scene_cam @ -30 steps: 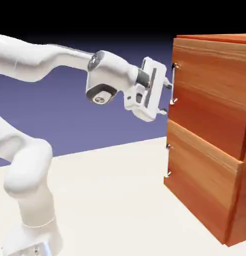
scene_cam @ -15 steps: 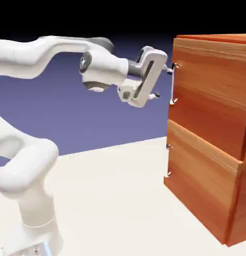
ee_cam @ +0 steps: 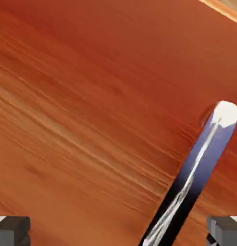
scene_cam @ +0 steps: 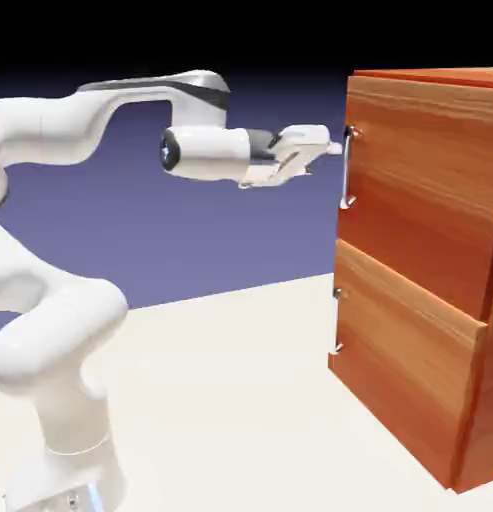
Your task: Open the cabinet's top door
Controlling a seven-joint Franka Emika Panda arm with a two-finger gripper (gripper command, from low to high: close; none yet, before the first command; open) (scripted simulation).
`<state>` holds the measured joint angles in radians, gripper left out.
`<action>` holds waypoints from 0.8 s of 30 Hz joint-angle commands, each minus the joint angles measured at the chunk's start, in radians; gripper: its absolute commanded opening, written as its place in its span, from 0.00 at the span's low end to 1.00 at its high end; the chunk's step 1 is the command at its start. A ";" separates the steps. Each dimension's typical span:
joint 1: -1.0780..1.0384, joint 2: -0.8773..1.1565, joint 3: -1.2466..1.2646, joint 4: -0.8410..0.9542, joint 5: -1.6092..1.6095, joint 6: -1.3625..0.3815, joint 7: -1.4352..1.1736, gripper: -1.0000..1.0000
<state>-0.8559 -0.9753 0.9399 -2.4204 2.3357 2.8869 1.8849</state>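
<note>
The cabinet [scene_cam: 470, 90] of reddish-brown wood stands at the exterior view's right. Its top door [scene_cam: 420, 190] is shut flush, with a thin vertical silver handle [scene_cam: 347, 168] at its left edge. My gripper [scene_cam: 336, 150] reaches in level from the left, open, its tips right at the upper part of that handle. In the hand view the door's wood [ee_cam: 81, 105] fills the picture. The handle [ee_cam: 197, 173] crosses it slantwise between my two grey fingertips [ee_cam: 12, 230], nearer the right one. My gripper [ee_cam: 119, 233] holds nothing.
Below the top door sits the lower panel [scene_cam: 410, 370] with a shorter handle [scene_cam: 337, 320]. The arm's base and elbow [scene_cam: 60, 350] rise at the lower left over the pale table [scene_cam: 240, 400].
The hand has rolled about a quarter turn, now seen edge-on, and risen toward the handle's upper end. The jaws stayed open. The door has not moved.
</note>
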 commanded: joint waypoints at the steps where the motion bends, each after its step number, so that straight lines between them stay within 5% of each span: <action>1: -0.016 -0.008 0.018 0.007 0.044 -0.003 0.021 0.50; 15: -0.321 -0.021 0.255 0.197 0.411 -0.051 0.183 0.50; 16: -0.321 -0.021 0.255 0.197 0.411 -0.051 0.183 0.00; 24: -0.068 -0.021 0.047 -0.049 0.272 -0.250 0.185 0.00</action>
<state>-0.9237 -0.9968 0.9864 -2.4691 2.6056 2.6379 2.0701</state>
